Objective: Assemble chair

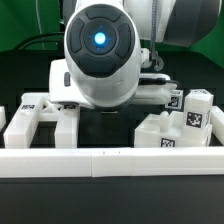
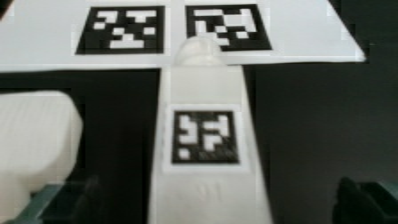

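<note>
Between the fingertips of the pincer (image 2: 208, 208), wrist view: one long white bar (image 2: 208, 100), with a single square tag on its upper face. The pincer is open, gripping nothing; its dark fingers (image 2: 50, 203) stand off either side of the bar with gaps showing.
Far end of bar: meets the edge of a flat white slab (image 2: 54, 50) bearing two tags side by side.
Beside the bar, apart from it: a rounded white part (image 2: 32, 125), kind unclear.
Exterior view: the arm (image 1: 100, 55) fills the middle and hides the pincer.
Chair (image 1: 150, 132): unassembled, lying in loose parts on the black table (image 1: 118, 132).
- open frame (image 1: 30, 108), toward that view's left
- tagged blocks (image 1: 190, 120), toward its right

Front edge: a long low white rail (image 1: 110, 158).
</note>
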Controlling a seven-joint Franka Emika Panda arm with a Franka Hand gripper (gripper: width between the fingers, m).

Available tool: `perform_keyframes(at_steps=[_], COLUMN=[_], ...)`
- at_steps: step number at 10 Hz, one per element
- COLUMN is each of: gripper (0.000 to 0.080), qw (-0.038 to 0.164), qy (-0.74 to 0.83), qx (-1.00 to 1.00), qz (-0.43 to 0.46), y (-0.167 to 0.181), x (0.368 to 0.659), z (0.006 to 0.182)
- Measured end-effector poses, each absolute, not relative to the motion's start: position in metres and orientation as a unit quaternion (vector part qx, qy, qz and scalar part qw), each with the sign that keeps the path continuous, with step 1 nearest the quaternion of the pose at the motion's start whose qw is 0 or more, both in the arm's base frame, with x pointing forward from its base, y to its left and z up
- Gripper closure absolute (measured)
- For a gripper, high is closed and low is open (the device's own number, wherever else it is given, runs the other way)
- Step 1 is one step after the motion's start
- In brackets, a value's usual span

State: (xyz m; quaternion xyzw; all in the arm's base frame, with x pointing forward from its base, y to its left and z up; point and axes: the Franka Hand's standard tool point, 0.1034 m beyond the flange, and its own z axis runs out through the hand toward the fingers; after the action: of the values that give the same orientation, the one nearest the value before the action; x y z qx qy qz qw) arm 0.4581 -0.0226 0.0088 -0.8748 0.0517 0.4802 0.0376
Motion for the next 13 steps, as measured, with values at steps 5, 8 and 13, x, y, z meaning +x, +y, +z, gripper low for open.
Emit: perform_keyframes(at_steps=[5, 8, 13], gripper=[0.0514, 0.0514, 0.0514], qw=[0.032, 0.034, 0.038], qy=[0.065, 0.063, 0.084], qx=[-0.873, -0.877, -0.885], qz=[0.482, 0.475, 0.456], y=[-0.023, -0.023, -0.029], x=[0.456, 0.469, 0.524], z=[0.008, 0.020, 0.078])
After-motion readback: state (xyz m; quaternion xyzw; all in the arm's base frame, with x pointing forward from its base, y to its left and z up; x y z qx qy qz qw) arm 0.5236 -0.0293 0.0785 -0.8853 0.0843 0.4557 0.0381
